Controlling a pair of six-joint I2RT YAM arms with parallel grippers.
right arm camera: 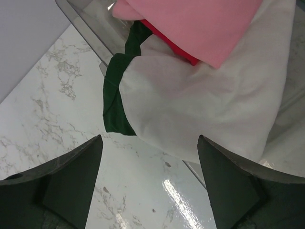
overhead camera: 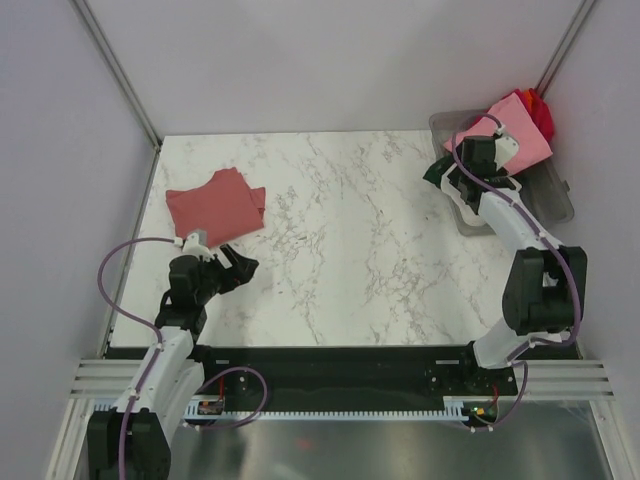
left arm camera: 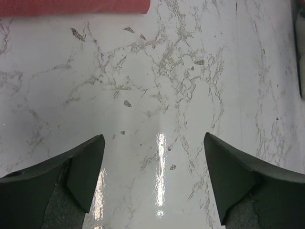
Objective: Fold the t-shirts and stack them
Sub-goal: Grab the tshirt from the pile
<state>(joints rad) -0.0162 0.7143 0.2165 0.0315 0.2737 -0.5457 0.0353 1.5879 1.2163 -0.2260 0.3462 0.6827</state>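
Observation:
A folded brick-red t-shirt [overhead camera: 216, 206] lies on the marble table at the left; its near edge shows at the top of the left wrist view [left arm camera: 71, 6]. My left gripper [overhead camera: 237, 268] is open and empty just in front of it, over bare marble [left arm camera: 155, 143]. My right gripper [overhead camera: 440, 172] is open and empty at the near left corner of the clear bin [overhead camera: 553, 190]. A cream-white t-shirt [right arm camera: 205, 105], a dark green one [right arm camera: 116, 90], a pink one [right arm camera: 200, 24] and a red one [right arm camera: 176, 50] spill over the bin's edge just ahead of the right fingers.
The clear plastic bin stands at the table's back right corner, with a pink shirt [overhead camera: 515, 135] and a bright red cloth [overhead camera: 540, 110] on top. Grey walls enclose the table on the left, back and right. The arms' base rail runs along the near edge.

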